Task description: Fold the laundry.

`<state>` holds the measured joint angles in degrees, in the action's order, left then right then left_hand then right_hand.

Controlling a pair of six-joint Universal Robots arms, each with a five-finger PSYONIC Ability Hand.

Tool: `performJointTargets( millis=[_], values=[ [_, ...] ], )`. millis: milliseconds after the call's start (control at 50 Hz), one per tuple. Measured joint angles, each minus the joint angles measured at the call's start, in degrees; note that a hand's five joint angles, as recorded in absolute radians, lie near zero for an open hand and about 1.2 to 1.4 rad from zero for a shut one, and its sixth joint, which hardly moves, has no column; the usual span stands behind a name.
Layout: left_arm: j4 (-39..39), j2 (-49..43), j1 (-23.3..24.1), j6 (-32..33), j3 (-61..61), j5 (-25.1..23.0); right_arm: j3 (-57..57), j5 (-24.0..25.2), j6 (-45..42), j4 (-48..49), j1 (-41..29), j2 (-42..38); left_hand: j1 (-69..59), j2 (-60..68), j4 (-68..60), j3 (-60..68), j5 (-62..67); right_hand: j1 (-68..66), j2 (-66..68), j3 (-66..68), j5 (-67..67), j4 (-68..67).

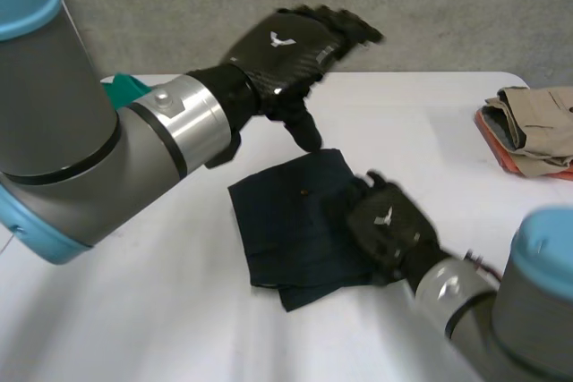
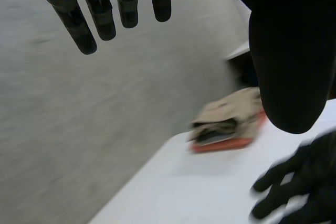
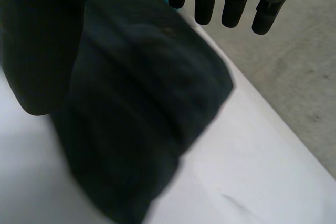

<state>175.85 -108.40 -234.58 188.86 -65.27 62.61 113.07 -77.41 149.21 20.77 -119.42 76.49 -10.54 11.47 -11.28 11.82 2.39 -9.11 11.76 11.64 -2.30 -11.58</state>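
Observation:
A folded dark navy cloth (image 1: 291,221) lies in the middle of the white table (image 1: 161,310). My right hand (image 1: 385,225) rests over the cloth's right edge, fingers straight and open; in the right wrist view the cloth (image 3: 142,114) lies under its fingers (image 3: 231,1). My left hand (image 1: 291,42) is raised above the table behind the cloth, fingers straight and open, holding nothing. Its fingers (image 2: 89,9) and thumb (image 2: 289,61) stand spread in the left wrist view, where the right hand (image 2: 299,187) also shows.
A folded beige garment (image 1: 537,127) lies on an orange-red item (image 1: 497,145) at the table's right edge, also seen as the beige stack (image 2: 228,119). A teal cloth (image 1: 121,89) peeks out behind my left arm. A grey wall runs behind the table.

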Motion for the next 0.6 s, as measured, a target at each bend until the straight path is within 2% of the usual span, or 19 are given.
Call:
performJointTargets(
  millis=[60,120,240,380,400,440,460,500,520,540,600],
  values=[
    [-1.9,0.1,-0.2,-0.1,0.0,-5.9,2.8,-0.1,0.2,5.3,-1.0,-1.6,0.0,0.0,0.0,0.0,0.0,0.0,0.0,0.0,0.0,0.0],
    [-3.4,0.0,-0.1,0.0,-0.2,-9.0,5.1,-0.4,0.7,15.1,-1.8,-5.9,0.0,0.0,0.0,0.0,0.0,0.0,0.0,0.0,0.0,0.0],
    [-4.3,-0.1,0.3,0.0,-0.8,-9.7,3.2,-0.9,1.0,25.7,-1.9,-13.2,0.0,0.0,0.0,0.0,0.0,0.0,0.0,0.0,0.0,0.0],
    [-4.1,-0.2,0.5,-0.2,-1.2,-9.1,-3.3,-1.7,0.9,28.0,-1.7,-19.3,0.0,0.0,0.0,0.0,0.0,-0.2,0.0,0.0,0.0,0.0],
    [-4.1,-0.3,0.5,-0.2,-1.2,-9.0,-4.0,-1.9,1.0,27.9,-1.7,-19.7,0.0,0.0,0.0,0.0,0.0,-2.9,2.3,2.4,-1.7,-2.4],
    [-4.0,-0.3,0.5,-0.3,-1.2,-8.9,-6.1,-2.1,1.1,27.8,-1.7,-20.9,0.0,0.0,0.0,0.0,0.0,-19.7,16.8,16.7,-14.1,-16.7],
    [-4.0,-0.3,0.5,-0.3,-1.2,-8.9,-6.7,-2.1,1.1,27.7,-1.8,-21.1,0.0,0.0,0.0,0.0,0.0,-23.0,19.7,19.6,-16.5,-19.6],
    [-4.0,-0.3,0.4,-0.3,-1.2,-8.9,-8.6,-2.2,1.4,27.4,-1.8,-21.8,0.0,0.0,0.0,0.0,0.0,-39.9,41.1,40.4,-33.2,-40.5],
    [-4.0,-0.3,0.4,-0.3,-1.2,-8.9,-9.2,-2.1,1.4,27.2,-1.8,-22.0,0.0,0.0,0.0,0.0,0.0,-41.9,44.2,43.5,-35.9,-43.5],
    [-4.0,-0.3,0.4,-0.3,-1.2,-8.9,-10.3,-2.1,1.6,27.0,-1.8,-22.2,0.0,0.0,0.0,0.0,0.0,-45.9,52.3,51.8,-44.3,-52.0],
    [-4.0,-0.3,0.3,-0.3,-1.1,-8.9,-12.4,-2.0,1.9,26.4,-1.7,-22.3,0.0,0.0,0.0,0.0,0.0,-46.2,54.0,54.8,-47.7,-55.8]
  ],
)
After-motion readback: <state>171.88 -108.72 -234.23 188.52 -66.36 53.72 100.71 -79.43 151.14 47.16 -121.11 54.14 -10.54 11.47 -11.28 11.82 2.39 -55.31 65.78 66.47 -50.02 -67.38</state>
